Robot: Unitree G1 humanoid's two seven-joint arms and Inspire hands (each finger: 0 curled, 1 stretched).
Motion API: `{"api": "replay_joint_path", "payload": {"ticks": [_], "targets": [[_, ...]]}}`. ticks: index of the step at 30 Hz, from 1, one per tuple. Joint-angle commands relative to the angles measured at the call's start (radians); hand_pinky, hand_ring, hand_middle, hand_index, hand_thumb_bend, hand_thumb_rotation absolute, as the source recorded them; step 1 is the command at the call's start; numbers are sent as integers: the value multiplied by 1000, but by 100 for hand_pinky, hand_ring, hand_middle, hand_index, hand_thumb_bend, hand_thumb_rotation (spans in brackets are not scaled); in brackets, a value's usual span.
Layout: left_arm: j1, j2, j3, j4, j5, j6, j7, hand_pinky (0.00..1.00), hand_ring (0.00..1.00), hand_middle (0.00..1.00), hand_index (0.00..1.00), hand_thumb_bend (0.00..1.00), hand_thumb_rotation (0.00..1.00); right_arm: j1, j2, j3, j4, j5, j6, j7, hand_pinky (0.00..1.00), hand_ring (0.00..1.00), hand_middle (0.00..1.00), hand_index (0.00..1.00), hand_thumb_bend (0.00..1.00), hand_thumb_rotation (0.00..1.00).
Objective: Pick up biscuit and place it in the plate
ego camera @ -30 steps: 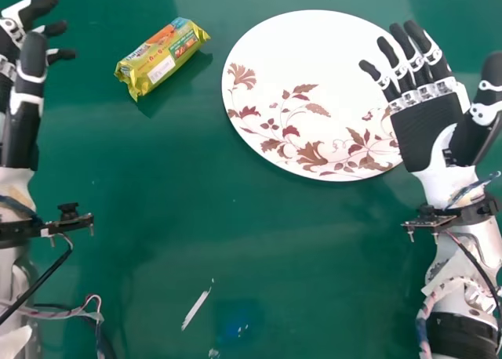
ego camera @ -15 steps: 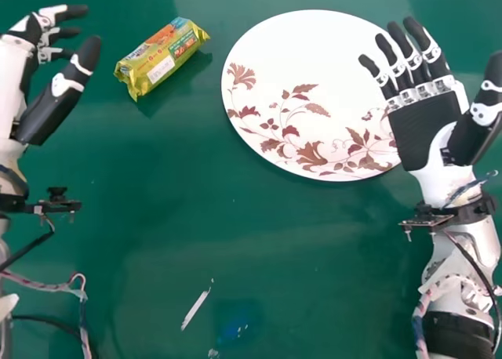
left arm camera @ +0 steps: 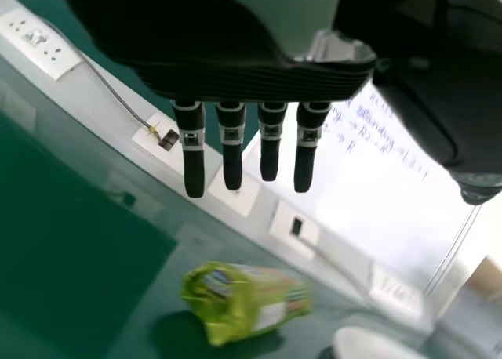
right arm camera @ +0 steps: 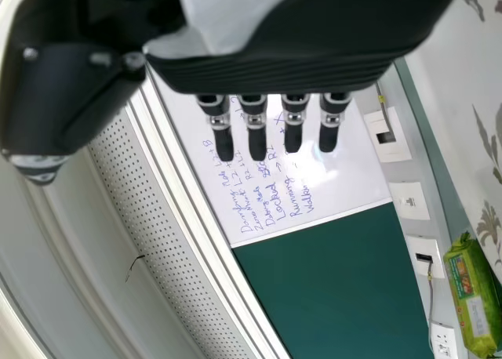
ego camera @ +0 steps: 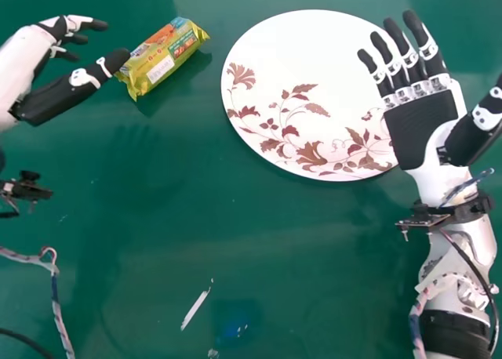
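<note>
The yellow-green biscuit packet (ego camera: 162, 57) lies on the table in the head view, left of the white plate (ego camera: 290, 77) with its brown leaf pattern. My left hand (ego camera: 63, 92) is open at the packet's left, its thumb tip at the packet's near left end. In the left wrist view the left hand (left arm camera: 235, 77) has straight fingers, with the biscuit packet (left arm camera: 245, 300) apart from them. My right hand (ego camera: 427, 124) is open over the plate's right edge, holding nothing. The right wrist view has the right hand (right arm camera: 274, 69) with the packet (right arm camera: 473, 296) farther off.
Around the packet and plate spreads the green table (ego camera: 196, 233), with a pale scuff mark (ego camera: 196, 308) near its front. Wall sockets (left arm camera: 294, 226) and a whiteboard (left arm camera: 369, 186) stand beyond the table in the left wrist view.
My left hand has swung toward the packet, its thumb moving right and spreading away from the fingers. The right hand has barely shifted. Packet and plate have stayed put.
</note>
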Motion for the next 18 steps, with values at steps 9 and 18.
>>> {"api": "replay_joint_path", "payload": {"ticks": [9,18], "targets": [[-91,168,-48,20,49,57,-128,77,88,94,86,100,56,41,53,21,33,20,9,4,100,100,100,100,100,49],[-166,244,-86,57,98,71,-170,75,87,95,87,100,59,47,57,25,17,3,-4,-9,96,100,100,100,100,49]]}}
